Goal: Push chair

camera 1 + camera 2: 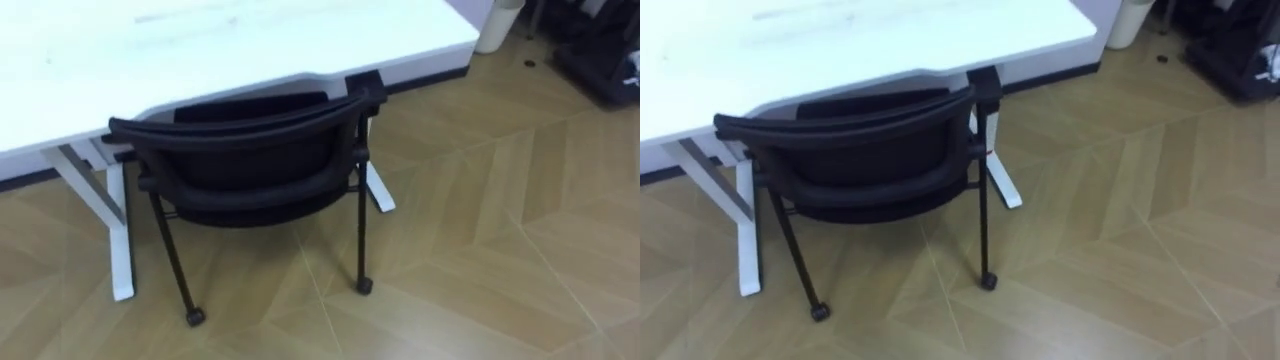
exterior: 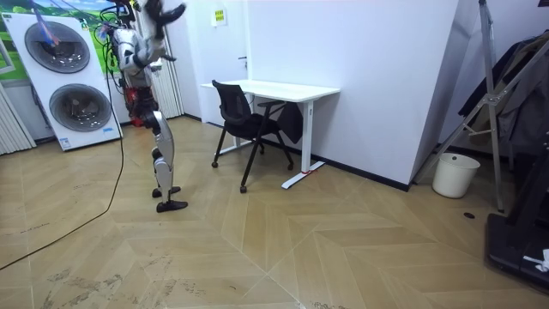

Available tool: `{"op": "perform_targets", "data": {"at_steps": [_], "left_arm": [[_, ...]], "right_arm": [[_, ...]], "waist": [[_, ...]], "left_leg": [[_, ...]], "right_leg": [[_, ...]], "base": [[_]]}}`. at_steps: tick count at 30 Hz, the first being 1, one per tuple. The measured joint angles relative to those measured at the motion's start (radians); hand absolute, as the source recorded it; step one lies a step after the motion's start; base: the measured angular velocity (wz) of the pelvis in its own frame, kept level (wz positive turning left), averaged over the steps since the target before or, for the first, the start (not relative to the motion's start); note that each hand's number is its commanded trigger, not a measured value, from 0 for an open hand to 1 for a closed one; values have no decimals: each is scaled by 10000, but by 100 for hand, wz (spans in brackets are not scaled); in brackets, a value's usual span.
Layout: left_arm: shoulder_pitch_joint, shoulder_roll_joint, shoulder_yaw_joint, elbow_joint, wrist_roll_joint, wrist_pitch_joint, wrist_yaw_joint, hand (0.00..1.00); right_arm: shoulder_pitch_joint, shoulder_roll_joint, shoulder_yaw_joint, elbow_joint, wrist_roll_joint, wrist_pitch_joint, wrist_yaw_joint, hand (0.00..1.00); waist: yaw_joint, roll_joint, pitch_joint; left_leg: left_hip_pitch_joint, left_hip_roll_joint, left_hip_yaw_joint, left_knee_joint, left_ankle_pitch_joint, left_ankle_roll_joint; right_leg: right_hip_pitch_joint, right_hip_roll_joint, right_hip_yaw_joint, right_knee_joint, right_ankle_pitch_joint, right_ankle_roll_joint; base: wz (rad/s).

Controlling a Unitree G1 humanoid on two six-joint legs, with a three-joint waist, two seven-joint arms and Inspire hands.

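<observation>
Room view shows you the robot standing on the herringbone wooden floor [image 2: 343, 249], between the stacked white washing machines with round doors [image 2: 64, 77] and the black mesh-backed chair on castors [image 2: 244, 120]; its feet point toward the chair. One dark raised hand [image 2: 174, 10] sits up by its head; you cannot tell which hand it is, nor how it is set, as it is too small to read. From that hand, the chair stands well apart, lower and toward the room view's right, and nothing of the robot touches it. In the left eye view you look down on the chair's curved backrest; its seat is tucked under the white rectangular desk with white metal legs [image 1: 200, 50], the backrest's top just beside the desk's near edge; both rear castors rest on the floor. A white round bin [image 1: 497, 25] stands beyond the desk's far corner.
</observation>
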Motion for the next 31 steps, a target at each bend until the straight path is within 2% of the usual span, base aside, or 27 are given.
{"op": "perform_targets", "data": {"at_steps": [1, 2, 3, 4, 5, 7, 8, 10, 11, 12, 13, 14, 15, 16, 17, 19, 23, 24, 25, 30, 31], "left_arm": [[623, -395, 19, 160, -566, -176, 175, 0], [886, -635, 19, 274, -821, -217, 234, 0], [1275, -1123, 26, 598, -1192, -237, 294, 0], [1551, -1450, 7, 1209, -1534, -368, 258, 0], [1608, -1526, -5, 1676, -1728, -457, 216, 0], [1748, -1673, -523, 3946, -2932, -660, -239, 0], [1756, -1742, -685, 4594, -3252, -668, -431, 0], [1749, -2355, -896, 6825, -4391, -662, -1300, 0], [1748, -2496, -930, 7300, -4607, -659, -1500, 0], [1735, -2709, -1108, 8386, -5005, -637, -2020, 0], [1707, -2817, -1166, 9390, -5295, -504, -2718, 0], [1676, -2821, -1217, 9865, -5411, -404, -3095, 0], [1615, -2827, -1354, 10717, -5446, -188, -3820, 0], [1507, -2830, -1769, 11293, -5514, 51, -4502, 0], [1493, -2823, -2109, 11492, -5535, 181, -4787, 0], [1159, -2820, -3262, 12157, -5489, 739, -5952, 0], [641, -2811, -4424, 12235, -5183, 1423, -7257, 0], [405, -2812, -4642, 12159, -5088, 1637, -7460, 0], [149, -2813, -4822, 12140, -4963, 1822, -7663, 0], [-404, -2808, -5287, 11863, -4377, 2257, -8254, 0], [-438, -2815, -5422, 11699, -4144, 2353, -8390, 0]], "right_arm": [[846, 792, -3, 332, 1109, -3, 92, 0], [1217, 1187, -8, 529, 1553, 9, 161, 0], [1900, 1962, -21, 842, 2480, 26, 246, 0], [2381, 2548, -2, 1637, 3203, 13, 471, 0], [2471, 2759, 15, 2319, 3436, 1, 654, 0], [2713, 3386, 631, 5357, 4306, 10, 1518, 0], [2715, 3516, 796, 6074, 4460, 19, 1730, 0], [2678, 4124, 1041, 8473, 4669, 53, 2471, 0], [2608, 4206, 1114, 9047, 4644, 55, 2636, 0], [2415, 4352, 1268, 10158, 4468, 71, 2910, 0], [2220, 4460, 1324, 11014, 4213, 200, 3325, 0], [2152, 4490, 1398, 11352, 4060, 301, 3553, 0], [2034, 4489, 1657, 11855, 3706, 513, 3990, 0], [1808, 4473, 2062, 12205, 3293, 668, 4399, 0], [1705, 4469, 2262, 12347, 3108, 752, 4565, 0], [1058, 4456, 3201, 12683, 2375, 1295, 5131, 0], [170, 4339, 4480, 12641, 1490, 1931, 5834, 0], [-146, 4287, 4907, 12621, 1136, 2059, 5929, 0], [-496, 4253, 5249, 12630, 885, 2147, 6014, 0], [-909, 4305, 6144, 12120, 631, 2388, 6442, 0], [-995, 4305, 6391, 12095, 561, 2456, 6602, 0]], "waist": [[17, 24, 17], [16, -19, 25], [68, 59, -43], [48, 106, -88], [1, 129, -84], [-97, 167, -116], [-99, 194, -128], [-172, 275, -188], [-207, 273, -190], [-261, 266, -206], [-359, 215, -239], [-384, 188, -244], [-352, 180, -238], [-406, 206, -226], [-439, 221, -221], [-448, 261, -196], [-362, 279, -186], [-320, 293, -165], [-314, 315, -102], [-285, 375, -53], [-272, 367, 3]], "left_leg": [[72, -10, 80, -44, -35, -3], [92, -18, 91, -44, -51, 3], [96, -40, 96, -7, -87, 19], [97, -49, 95, 58, -142, 29], [103, -60, 87, 61, -144, 30], [108, -60, 49, 43, -145, 25], [130, -57, 90, 40, -144, 25], [258, 10, 218, 15, -202, 7], [278, 14, 218, 17, -234, 5], [290, 10, 227, 39, -322, 21], [303, 6, 252, 77, -362, 52], [351, -1, 274, 80, -377, 66], [489, -9, 360, 81, -417, 94], [620, -19, 390, 76, -436, 122], [656, -25, 389, 76, -447, 141], [681, -72, 386, 75, -473, 201], [902, -118, 370, 68, -493, 337], [895, -130, 386, 60, -491, 346], [889, -145, 388, 52, -492, 352], [781, -219, 354, -108, -494, 369], [780, -219, 357, -108, -494, 369]], "right_leg": [[-42, -20, 84, 186, -120, 19], [-49, -27, 104, 236, -166, 48], [-89, -47, 120, 353, -208, 26], [-91, -84, 128, 443, -272, 42], [-94, -107, 114, 501, -304, 46], [-81, -132, 78, 485, -311, 40], [-84, -130, 118, 489, -311, 40], [-28, -144, 215, 484, -347, 93], [-40, -151, 217, 485, -377, 138], [-28, -157, 244, 480, -430, 232], [52, -158, 267, 478, -370, 188], [93, -158, 294, 472, -331, 146], [213, -158, 362, 437, -311, 169], [396, -157, 396, 323, -269, 221], [458, -156, 397, 249, -238, 244], [566, -179, 398, 70, -134, 318], [803, -201, 376, -98, -105, 384], [771, -176, 396, -92, -101, 394], [764, -148, 414, -129, -90, 409], [769, -140, 253, -242, -75, 419], [764, -138, 240, -258, -79, 414]], "base": [[-17], [-11], [-4], [0], [6], [4], [-13], [-15], [-9], [-7], [-8], [-10], [-10], [-8], [0], [0], [0], [-4], [-4], [4], [0]]}}
